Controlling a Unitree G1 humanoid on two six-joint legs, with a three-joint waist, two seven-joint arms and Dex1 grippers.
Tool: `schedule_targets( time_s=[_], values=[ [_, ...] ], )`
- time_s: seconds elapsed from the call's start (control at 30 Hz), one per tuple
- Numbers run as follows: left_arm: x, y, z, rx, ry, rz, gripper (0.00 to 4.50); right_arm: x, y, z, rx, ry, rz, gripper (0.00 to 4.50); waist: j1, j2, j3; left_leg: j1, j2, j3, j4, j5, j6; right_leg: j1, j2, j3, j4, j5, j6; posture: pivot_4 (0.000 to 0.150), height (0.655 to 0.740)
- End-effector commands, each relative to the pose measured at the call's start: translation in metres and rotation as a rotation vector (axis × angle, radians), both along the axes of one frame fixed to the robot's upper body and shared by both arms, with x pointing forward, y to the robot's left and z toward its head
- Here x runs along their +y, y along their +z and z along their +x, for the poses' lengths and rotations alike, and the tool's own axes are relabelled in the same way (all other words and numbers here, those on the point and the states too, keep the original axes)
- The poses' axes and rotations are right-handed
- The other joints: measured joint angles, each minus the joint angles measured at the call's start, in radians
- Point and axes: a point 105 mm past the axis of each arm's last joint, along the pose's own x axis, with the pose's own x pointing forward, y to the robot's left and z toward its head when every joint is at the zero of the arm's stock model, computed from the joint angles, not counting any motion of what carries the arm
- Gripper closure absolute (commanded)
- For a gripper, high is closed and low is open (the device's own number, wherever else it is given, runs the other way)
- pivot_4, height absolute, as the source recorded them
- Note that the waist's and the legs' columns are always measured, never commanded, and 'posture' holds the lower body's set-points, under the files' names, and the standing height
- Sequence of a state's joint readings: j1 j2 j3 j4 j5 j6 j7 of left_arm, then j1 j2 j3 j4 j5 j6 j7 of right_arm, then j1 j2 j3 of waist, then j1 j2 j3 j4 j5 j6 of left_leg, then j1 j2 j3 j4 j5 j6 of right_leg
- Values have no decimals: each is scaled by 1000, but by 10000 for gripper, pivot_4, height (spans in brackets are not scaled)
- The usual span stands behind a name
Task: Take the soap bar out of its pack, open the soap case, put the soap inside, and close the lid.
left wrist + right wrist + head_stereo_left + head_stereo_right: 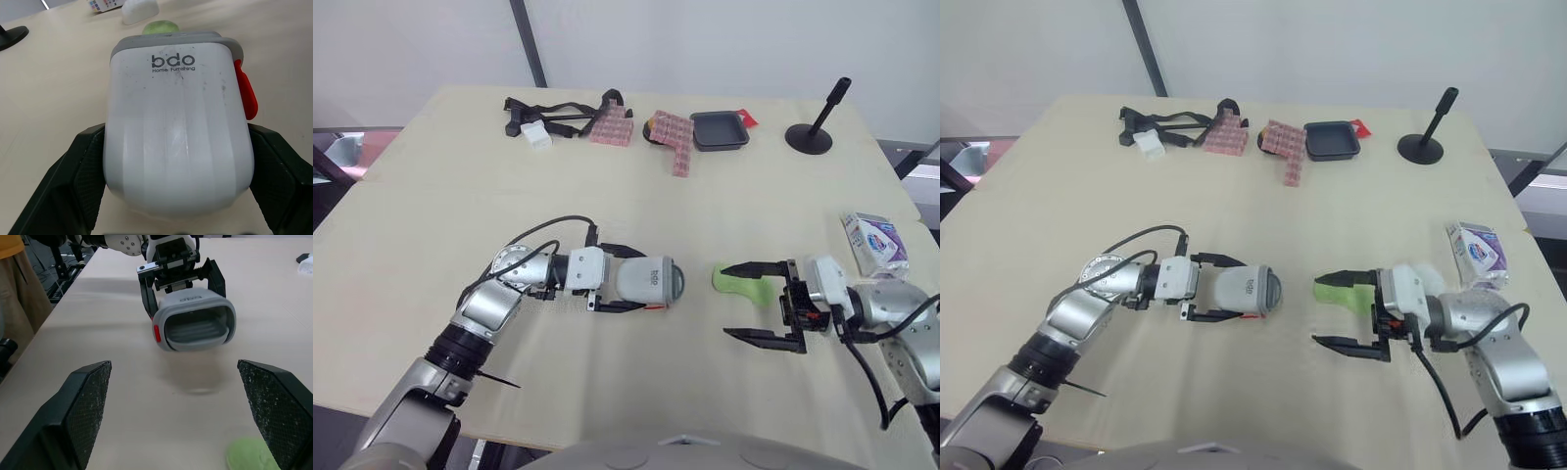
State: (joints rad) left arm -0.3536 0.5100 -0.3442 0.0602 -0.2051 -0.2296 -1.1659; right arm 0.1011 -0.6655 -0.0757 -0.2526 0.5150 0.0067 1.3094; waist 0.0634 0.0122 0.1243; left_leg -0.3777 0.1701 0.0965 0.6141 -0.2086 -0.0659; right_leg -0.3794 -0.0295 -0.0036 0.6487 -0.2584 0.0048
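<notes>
Jaws of the right gripper [724, 302] stand wide apart and hold nothing. Jaws of the left gripper [641, 280] are clamped on the two flanks of the soap case [649, 281].

1. Table [607, 176]: both grippers work over its near half and face each other across a bare gap.
2. Soap case: it lies on its side. Its long axis runs along the left fingers [83, 171] and points at the right gripper. The grey-rimmed end faces that gripper, and the right wrist view shows a ribbed inside through it, so the case is judged open. A red latch [246, 93] sits on one flank.
3. Soap pack [876, 240]: it rests near the right edge of the table, well apart from both grippers.
4. Soap bar [742, 284]: white and unwrapped, it lies by the soap pack, behind the right gripper's fingers. A green piece lies flat on the table inside the right gripper's span, just beside the farther finger [754, 267]. Its long axis runs roughly toward the case.

Judgement: the right arm is nearer the soap bar. The bar sits outside the span, so the gripper should move back to it before closing. The case mouth lies straight ahead of the green piece.
</notes>
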Motion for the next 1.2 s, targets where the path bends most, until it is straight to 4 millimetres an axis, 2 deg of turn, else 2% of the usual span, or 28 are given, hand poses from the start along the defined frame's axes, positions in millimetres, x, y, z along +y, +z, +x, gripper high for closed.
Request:
schedule_targets(
  time_s=[0.03, 0.23, 0.43, 0.73, 0.9, 1.2],
  values=[
    [7, 14, 6, -59, 15, -9, 10333, -13, -2, 5, -33, -183, 1, 442, 0, 0, 0, 0, 0, 0, 0, 0, 0, 0, 0, 0, 0, 0, 0, 1500, 7400],
    [12, 13, 8, -61, 26, -4, 10333, -34, -8, -10, -72, -351, -47, 442, -8, 0, 0, 0, -1, 0, 0, 0, 0, 0, -1, 0, 0, 0, 0, 1500, 7400],
    [13, 13, 10, -61, 33, -3, 10333, -39, -4, -25, -48, -362, 28, 442, -15, 0, 0, 0, -1, 0, -1, 0, 0, 0, -1, 0, -1, 0, 0, 1500, 7400],
    [14, 16, 17, -67, 24, 23, 10333, -40, -27, -48, 1, -266, 12, 442, -15, 0, 0, 0, -2, 0, -2, 0, 1, 1, -2, -1, -2, 0, 0, 1500, 7400],
    [12, 17, 19, -67, 10, 60, 10333, -40, -29, -46, 19, -272, 19, 442, -18, 0, 0, 0, -2, 0, -2, 0, 2, 1, -2, -1, -2, 0, 0, 1500, 7400],
    [4, 10, 25, -84, -12, 250, 10333, -39, -28, -40, 22, -259, 22, 442, -20, 0, 0, 0, -2, -1, -2, 0, 2, 2, -2, -1, -2, 0, 0, 1500, 7400]
  ],
)
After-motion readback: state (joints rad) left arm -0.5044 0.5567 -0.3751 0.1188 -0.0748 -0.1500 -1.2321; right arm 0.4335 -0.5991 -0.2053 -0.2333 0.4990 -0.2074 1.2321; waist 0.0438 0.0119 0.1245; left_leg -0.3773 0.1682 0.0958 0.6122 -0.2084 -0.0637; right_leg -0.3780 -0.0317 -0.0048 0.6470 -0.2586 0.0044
